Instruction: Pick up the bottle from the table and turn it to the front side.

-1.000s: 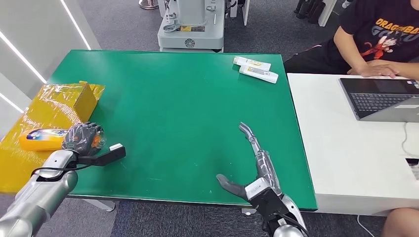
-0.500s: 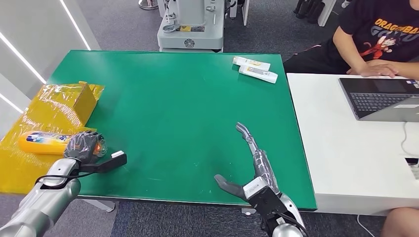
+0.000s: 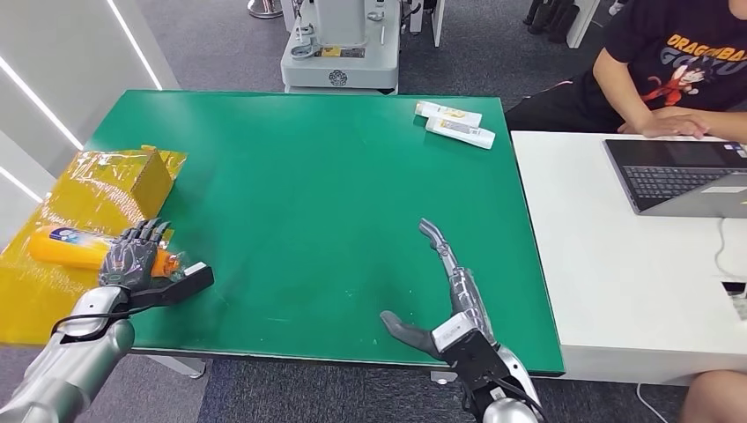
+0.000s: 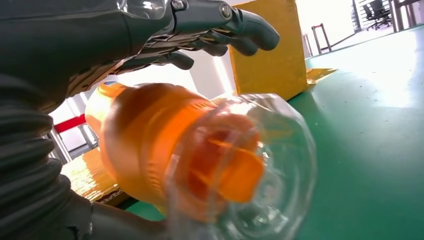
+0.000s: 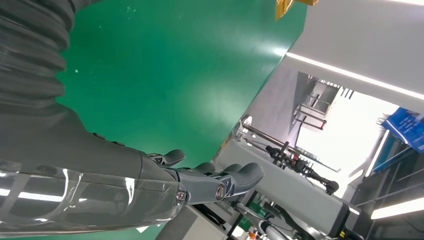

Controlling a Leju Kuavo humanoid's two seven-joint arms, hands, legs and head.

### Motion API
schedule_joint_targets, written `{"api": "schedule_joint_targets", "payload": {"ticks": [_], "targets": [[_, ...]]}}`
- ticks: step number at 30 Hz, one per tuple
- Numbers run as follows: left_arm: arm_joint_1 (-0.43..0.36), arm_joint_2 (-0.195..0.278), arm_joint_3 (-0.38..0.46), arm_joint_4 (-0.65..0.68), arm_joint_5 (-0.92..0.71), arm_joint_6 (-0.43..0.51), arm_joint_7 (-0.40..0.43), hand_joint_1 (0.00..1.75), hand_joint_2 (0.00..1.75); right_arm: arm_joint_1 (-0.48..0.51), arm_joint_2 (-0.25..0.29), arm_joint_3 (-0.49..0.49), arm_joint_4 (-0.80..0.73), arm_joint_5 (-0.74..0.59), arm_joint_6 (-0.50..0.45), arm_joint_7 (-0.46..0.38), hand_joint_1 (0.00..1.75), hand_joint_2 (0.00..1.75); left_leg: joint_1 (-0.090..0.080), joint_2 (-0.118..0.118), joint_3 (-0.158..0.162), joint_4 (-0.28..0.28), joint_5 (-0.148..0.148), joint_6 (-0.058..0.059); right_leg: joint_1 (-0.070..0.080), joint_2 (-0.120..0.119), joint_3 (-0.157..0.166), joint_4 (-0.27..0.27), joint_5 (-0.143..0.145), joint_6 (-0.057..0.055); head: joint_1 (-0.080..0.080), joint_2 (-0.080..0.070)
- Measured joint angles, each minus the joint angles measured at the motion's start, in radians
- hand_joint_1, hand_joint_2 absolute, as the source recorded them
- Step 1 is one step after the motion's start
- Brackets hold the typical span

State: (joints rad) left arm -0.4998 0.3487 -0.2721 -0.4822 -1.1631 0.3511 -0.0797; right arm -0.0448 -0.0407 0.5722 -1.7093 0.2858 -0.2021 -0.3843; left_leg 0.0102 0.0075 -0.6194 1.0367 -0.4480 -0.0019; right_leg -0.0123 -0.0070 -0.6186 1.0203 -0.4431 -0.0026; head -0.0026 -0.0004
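Orange bottle [image 3: 66,247], yellow box [image 3: 106,189], green table [image 3: 335,194]

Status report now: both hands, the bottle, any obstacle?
Left hand open over orange bottle, which lies on yellow wrap. Right hand open, empty, above green table. Yellow box close behind bottle.

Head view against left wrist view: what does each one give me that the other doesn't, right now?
Head view alone: the right hand open above the green table, two white tubes at the far edge, a person at a laptop. Left wrist view alone: the orange plastic bottle's clear cap close up, fingers apart above it. Both: the left hand, the bottle, the yellow cardboard box.
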Motion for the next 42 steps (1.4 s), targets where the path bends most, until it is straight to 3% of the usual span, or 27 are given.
{"api": "schedule_joint_targets", "payload": {"ticks": [10,16,21,32,42], "targets": [[-0.009,-0.004,0.024,0.000,-0.007,-0.029,-0.026,0.00,1.75,-0.001,0.006,0.000,0.002,0.004,0.008,0.007,0.00,1.75,0.000,0.000,0.001,0.000,0.000,0.000,0.000,0.000,0.000,0.001,0.000,0.000,0.000,0.000],[0.010,-0.007,0.057,-0.020,0.060,0.018,-0.072,0.00,1.75,0.003,0.006,0.000,0.001,0.004,0.009,0.007,0.00,1.75,0.000,0.000,0.000,0.000,0.000,0.000,0.000,0.000,0.000,0.000,0.000,0.000,0.000,0.000],[0.100,-0.015,0.140,-0.176,0.203,0.095,-0.147,0.00,1.75,0.020,0.006,-0.007,-0.006,0.006,0.005,0.007,0.00,1.75,0.000,0.000,0.000,0.000,0.000,0.000,0.000,0.001,-0.001,0.000,0.000,0.000,0.000,0.000],[0.319,-0.025,0.269,-0.594,0.483,0.088,-0.260,0.00,1.75,0.056,0.006,-0.026,-0.015,0.007,-0.030,-0.007,0.00,1.75,0.000,0.000,0.000,0.000,-0.001,-0.001,0.000,0.001,-0.001,-0.001,-0.001,0.001,0.000,0.000],[0.368,-0.026,0.302,-0.712,0.492,0.085,-0.262,0.00,1.75,0.067,0.006,-0.032,-0.017,0.007,-0.031,-0.011,0.00,1.75,0.000,0.000,0.000,0.000,-0.001,-0.001,0.000,0.001,0.000,0.000,-0.001,0.000,0.000,0.000]]}}
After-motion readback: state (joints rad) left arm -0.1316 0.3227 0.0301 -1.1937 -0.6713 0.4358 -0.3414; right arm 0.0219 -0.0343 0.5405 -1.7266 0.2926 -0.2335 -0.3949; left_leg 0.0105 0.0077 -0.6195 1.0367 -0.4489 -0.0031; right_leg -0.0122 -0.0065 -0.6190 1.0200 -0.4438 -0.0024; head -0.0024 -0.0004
